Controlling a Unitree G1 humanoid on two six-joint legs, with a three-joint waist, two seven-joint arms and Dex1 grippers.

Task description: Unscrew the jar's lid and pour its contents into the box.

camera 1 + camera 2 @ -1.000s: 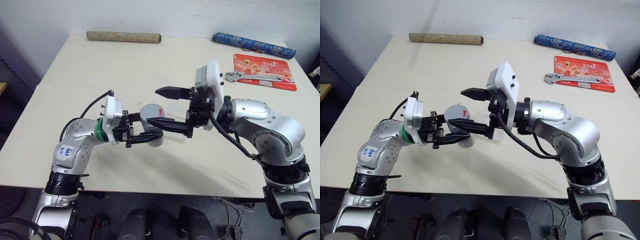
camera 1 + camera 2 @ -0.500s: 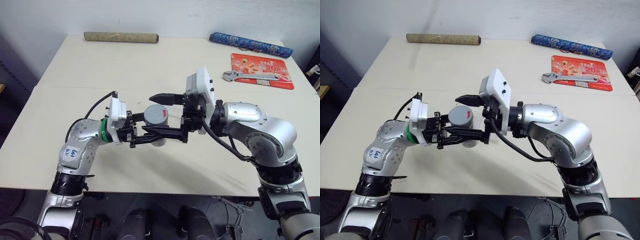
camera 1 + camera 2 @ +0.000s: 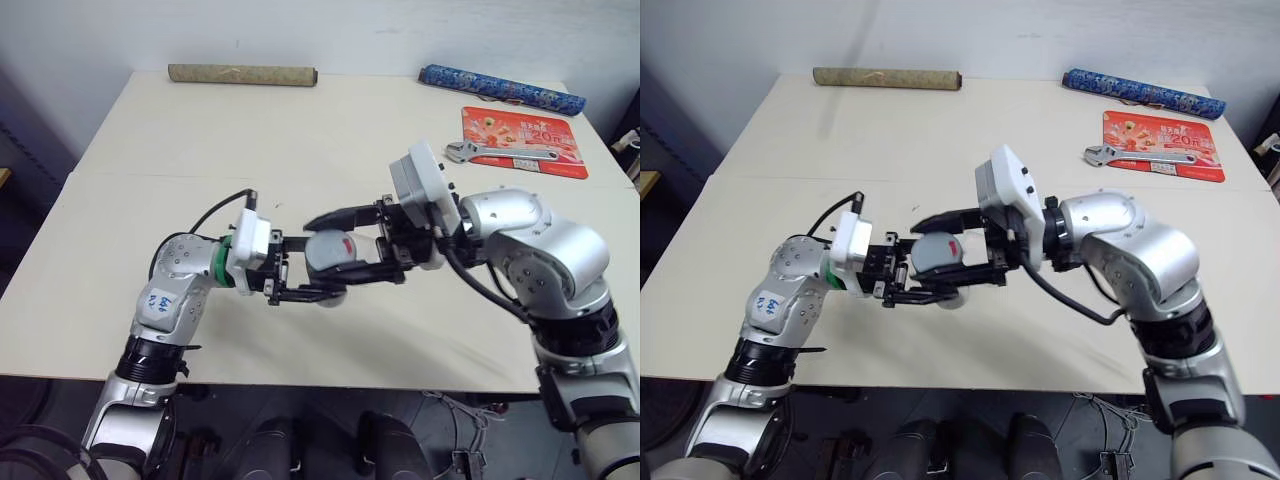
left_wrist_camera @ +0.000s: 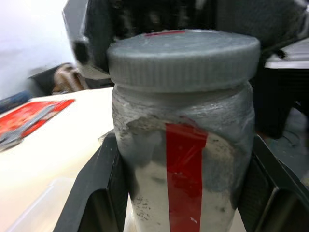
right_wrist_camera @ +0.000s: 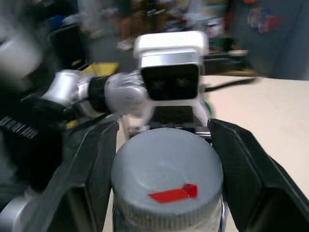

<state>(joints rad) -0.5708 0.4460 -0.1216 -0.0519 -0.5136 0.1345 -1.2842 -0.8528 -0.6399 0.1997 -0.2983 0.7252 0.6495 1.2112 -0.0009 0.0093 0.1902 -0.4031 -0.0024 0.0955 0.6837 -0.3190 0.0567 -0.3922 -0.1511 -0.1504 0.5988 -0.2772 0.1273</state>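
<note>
While both my arms are up over the table (image 3: 120,300), here's where things stand. My left gripper (image 3: 312,268) is clamped tight around the body of the jar (image 3: 335,250), holding it upright in the air between my two hands, well above the tabletop. My right gripper (image 3: 345,243) has its two fingers closed in on the lid (image 5: 166,171) end, one either side of the cap. So both sets of jaws are shut on the same thing, one on the glassy part, one on the grey cap.

How it'll handle, my guess: it looks light, barely anything inside, and I can't actually make out the contents through the cloudy wall. The body is smooth and rigid, so it could spin in my left fingers when the right starts twisting. The red strip of label (image 4: 186,176) might give a bit more bite than the bare wall. The lid has a ribbed edge, which is the obvious place to grab, squarely across its width and not on the flat top.

As for the box (image 4: 41,205), I think that's its clear corner showing under the jar in my left wrist view, but I can't say for sure.
</note>
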